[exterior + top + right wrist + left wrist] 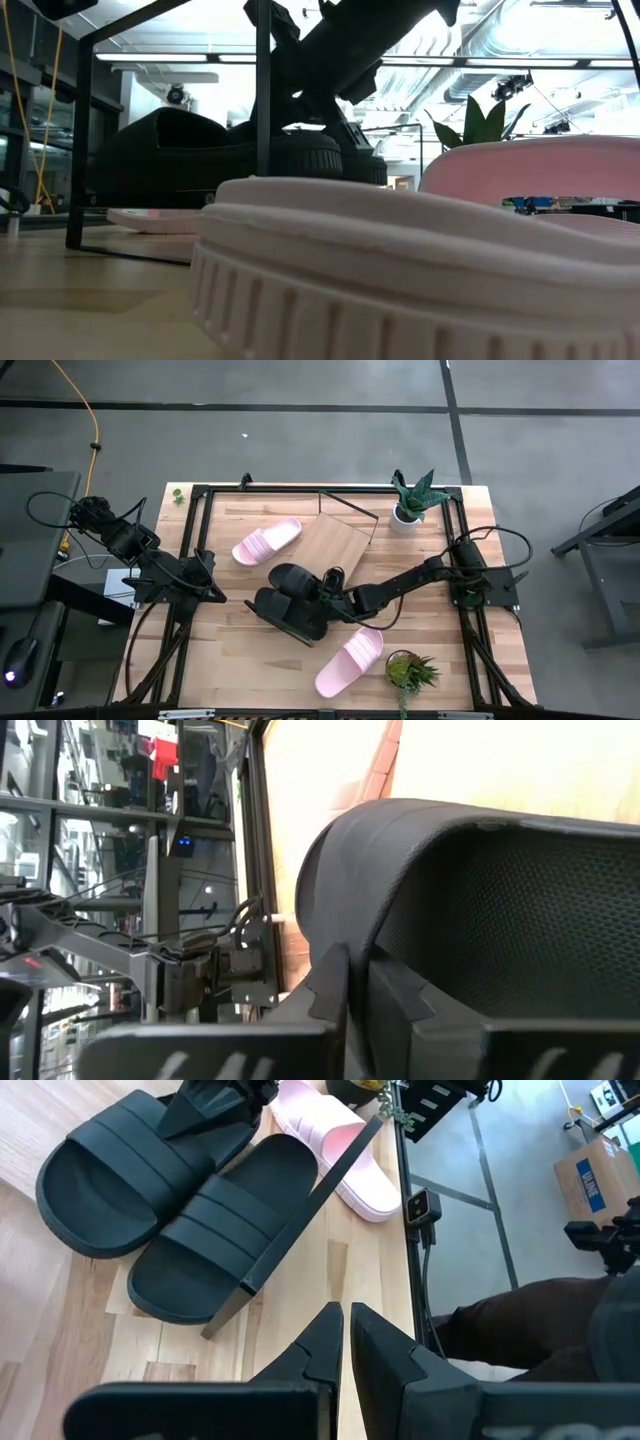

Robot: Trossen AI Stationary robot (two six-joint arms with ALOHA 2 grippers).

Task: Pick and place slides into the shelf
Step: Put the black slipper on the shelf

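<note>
High view showed a pale plank tabletop (240, 650) in a black frame, standing on a grey floor crossed by dark lines, with two potted plants (410, 500) beside the frame's right side. Taking the shelf (335, 543) as landmark, a light wooden board on thin black wire lying askew mid-table: one pink slide (267, 543) lay just off its left edge, the two matte black slides (295, 600) sat side by side on the front part of it, nearer the camera's bottom edge, and the second pink slide (350, 662) lay farther out beyond those. The right gripper (335, 588) sat at the black pair; its wrist view showed the fingers nearly together against a black slide's ribbed strap, though whether they actually pinched it could not be told. The left gripper (347, 1342) waited clenched and empty well left of the shelf.
</note>
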